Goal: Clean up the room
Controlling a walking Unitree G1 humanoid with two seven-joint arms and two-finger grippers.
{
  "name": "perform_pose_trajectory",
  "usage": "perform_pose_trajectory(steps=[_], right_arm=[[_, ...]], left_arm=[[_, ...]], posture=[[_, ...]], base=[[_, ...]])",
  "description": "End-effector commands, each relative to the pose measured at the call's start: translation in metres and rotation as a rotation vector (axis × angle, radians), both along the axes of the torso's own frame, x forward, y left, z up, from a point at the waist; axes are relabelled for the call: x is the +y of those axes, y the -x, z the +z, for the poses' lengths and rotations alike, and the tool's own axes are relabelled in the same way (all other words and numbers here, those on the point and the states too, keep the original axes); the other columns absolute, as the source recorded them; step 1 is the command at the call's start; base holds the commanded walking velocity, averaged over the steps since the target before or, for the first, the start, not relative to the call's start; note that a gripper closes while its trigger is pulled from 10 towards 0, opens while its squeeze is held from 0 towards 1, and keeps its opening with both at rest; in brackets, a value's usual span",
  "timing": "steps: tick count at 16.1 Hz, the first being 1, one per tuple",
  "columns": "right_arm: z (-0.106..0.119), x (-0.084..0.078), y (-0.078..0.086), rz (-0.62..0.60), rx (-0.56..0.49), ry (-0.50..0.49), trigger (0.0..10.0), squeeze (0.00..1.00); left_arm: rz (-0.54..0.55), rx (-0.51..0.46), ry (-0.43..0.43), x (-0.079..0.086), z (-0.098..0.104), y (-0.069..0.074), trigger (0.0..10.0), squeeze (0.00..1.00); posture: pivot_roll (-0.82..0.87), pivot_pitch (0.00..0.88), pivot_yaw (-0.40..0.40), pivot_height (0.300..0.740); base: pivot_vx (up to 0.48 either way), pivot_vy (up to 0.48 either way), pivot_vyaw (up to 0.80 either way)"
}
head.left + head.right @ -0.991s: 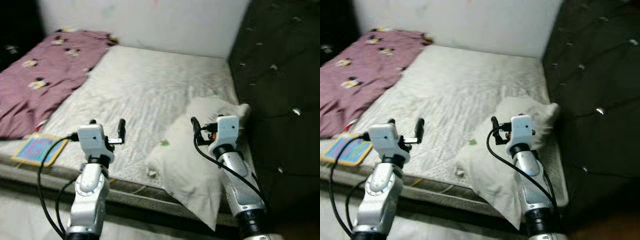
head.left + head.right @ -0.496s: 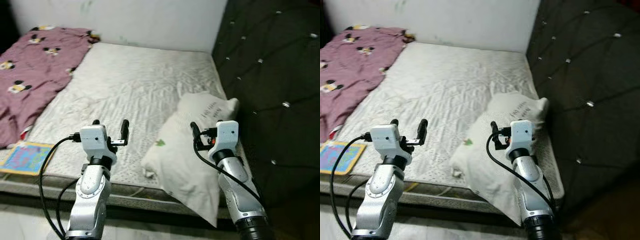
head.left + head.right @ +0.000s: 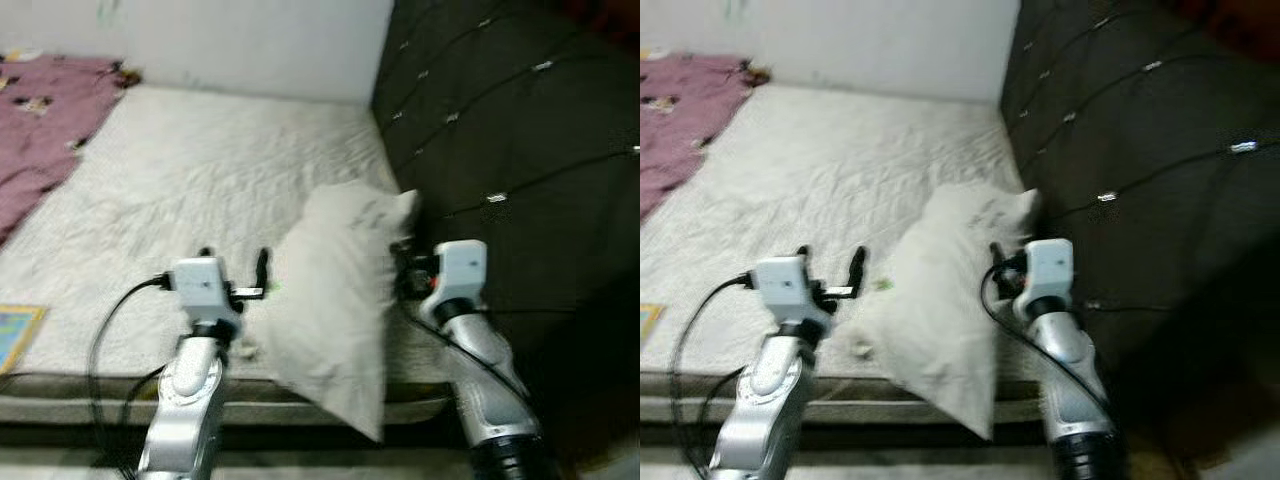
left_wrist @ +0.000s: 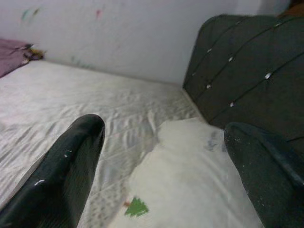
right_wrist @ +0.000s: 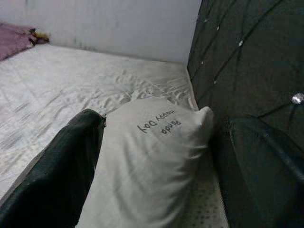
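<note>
A white pillow (image 3: 335, 290) with small dark lettering lies at the near right corner of the mattress (image 3: 170, 180), beside the dark headboard, its lower end hanging over the bed's front edge. My left gripper (image 3: 234, 262) is held up open just left of the pillow, nothing between its fingers. My right gripper (image 3: 408, 272) hovers open at the pillow's right side, close to the headboard. In the left wrist view the pillow (image 4: 190, 185) lies ahead between the spread fingers (image 4: 61, 175). The right wrist view looks along the pillow (image 5: 152, 161) from above. The eye views are blurred.
A dark tufted headboard (image 3: 500, 130) stands along the right. A purple printed blanket (image 3: 40, 120) lies at the far left of the bed. A colourful book (image 3: 12, 335) rests at the left near edge. A white wall (image 3: 230, 45) is behind.
The camera has swung to the right, so the bed, blanket and book have slid left in view. Both grippers stay open in front of me, now flanking the pillow.
</note>
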State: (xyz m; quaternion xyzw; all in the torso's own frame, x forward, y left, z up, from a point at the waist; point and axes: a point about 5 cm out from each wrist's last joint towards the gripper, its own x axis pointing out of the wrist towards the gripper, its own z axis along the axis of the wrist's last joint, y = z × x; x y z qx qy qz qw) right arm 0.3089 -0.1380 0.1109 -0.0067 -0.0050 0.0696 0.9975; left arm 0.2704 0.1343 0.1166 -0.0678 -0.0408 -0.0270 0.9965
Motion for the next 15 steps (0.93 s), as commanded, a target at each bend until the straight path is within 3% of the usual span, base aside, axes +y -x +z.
perform_pose_trajectory(steps=[1,5,15], right_arm=[[0.0018,-0.0012,0.0004,0.0,-0.002,0.01,10.0,0.0],[0.0008,-0.0018,0.0013,-0.002,0.002,0.015,10.0,0.0],[0.0016,-0.001,0.0003,0.004,0.002,0.026,10.0,0.0]], left_arm=[[-0.016,-0.017,0.004,-0.0032,0.0039,0.0007,10.0,0.0],[-0.074,-0.051,0.015,-0.0095,0.0069,0.0046,10.0,0.0],[-0.096,-0.063,0.034,-0.0121,0.0085,0.0046,10.0,0.0]], posture=[[-0.06,0.026,-0.056,0.74],[-0.06,0.026,-0.056,0.74],[-0.07,0.033,-0.059,0.74]], base=[[0.0,0.0,0.0],[0.0,0.0,0.0],[0.357,0.0,0.0]])
